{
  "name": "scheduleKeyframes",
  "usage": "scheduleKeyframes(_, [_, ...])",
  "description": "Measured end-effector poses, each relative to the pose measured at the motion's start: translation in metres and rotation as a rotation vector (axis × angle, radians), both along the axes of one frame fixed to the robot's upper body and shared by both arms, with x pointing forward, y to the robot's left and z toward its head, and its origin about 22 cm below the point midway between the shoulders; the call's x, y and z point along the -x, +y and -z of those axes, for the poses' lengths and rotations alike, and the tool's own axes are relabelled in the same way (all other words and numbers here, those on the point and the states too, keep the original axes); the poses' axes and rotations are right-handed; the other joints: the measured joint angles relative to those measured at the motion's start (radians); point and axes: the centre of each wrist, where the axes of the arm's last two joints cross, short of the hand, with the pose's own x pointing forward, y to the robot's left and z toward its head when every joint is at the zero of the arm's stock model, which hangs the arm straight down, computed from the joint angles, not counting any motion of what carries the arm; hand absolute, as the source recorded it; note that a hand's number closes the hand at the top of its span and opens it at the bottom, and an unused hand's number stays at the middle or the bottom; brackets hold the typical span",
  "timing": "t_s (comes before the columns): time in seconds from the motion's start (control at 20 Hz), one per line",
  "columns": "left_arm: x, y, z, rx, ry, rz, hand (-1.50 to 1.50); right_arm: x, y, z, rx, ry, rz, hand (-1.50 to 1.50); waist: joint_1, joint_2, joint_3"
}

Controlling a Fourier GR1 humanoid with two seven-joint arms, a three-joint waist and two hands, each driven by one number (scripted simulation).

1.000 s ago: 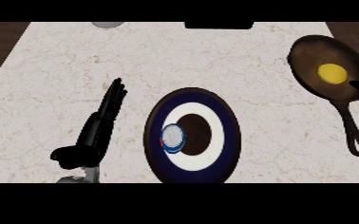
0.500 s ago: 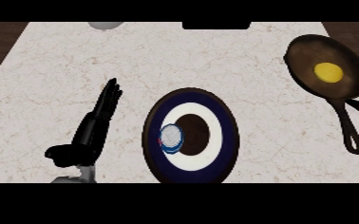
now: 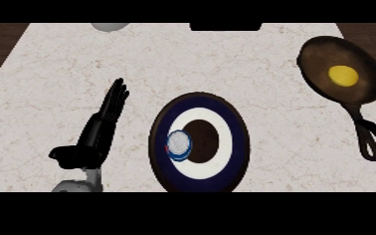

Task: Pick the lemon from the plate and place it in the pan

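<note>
The yellow lemon [image 3: 343, 75] lies inside the dark cast-iron pan [image 3: 323, 59] at the right edge of the counter, its handle pointing toward me. A dark blue and white plate [image 3: 231, 144] with a brown centre sits at the lower middle. On its left part lies a small pale round object [image 3: 178, 143]. My left hand [image 3: 99, 127] rests open left of the plate, fingers straight and pointing away from me, touching nothing. My right hand's fingertips show at the right edge, by the pan's handle.
The pale speckled counter [image 3: 220, 59] runs across the view. A grey round object [image 3: 110, 26] and a black rectangular object [image 3: 224, 26] sit at its far edge. Dark wood shows at both upper corners.
My left hand has drifted slightly away from me. The lemon, pan and plate have not moved.
</note>
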Motion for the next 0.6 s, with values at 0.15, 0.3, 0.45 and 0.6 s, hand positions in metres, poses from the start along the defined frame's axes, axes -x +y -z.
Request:
scheduleKeyframes(0.15, [-0.0019,-0.0015,0.0031,-0.003,-0.001,0.002,0.0,0.0053,0.0052,0.0024,0.021,0.017,0.016,-1.5,0.001,0.0,0.0])
scheduleKeyframes(0.3, [0.0032,0.0023,0.0,-0.002,0.002,0.004,0.0,0.0053,0.0044,-0.0025,0.027,0.032,0.021,-1.5,0.003,0.001,0.0])
scheduleKeyframes(0.45, [0.0059,-0.0002,0.0016,-0.001,0.001,0.005,0.0,0.0026,0.0094,-0.0069,0.048,0.042,0.029,-1.5,0.003,0.001,0.0])
scheduleKeyframes(0.6, [0.0052,-0.0026,-0.0027,-0.004,0.006,0.007,0.0,0.007,0.0073,-0.0062,0.087,0.047,0.043,-1.5,0.003,0.001,0.0])
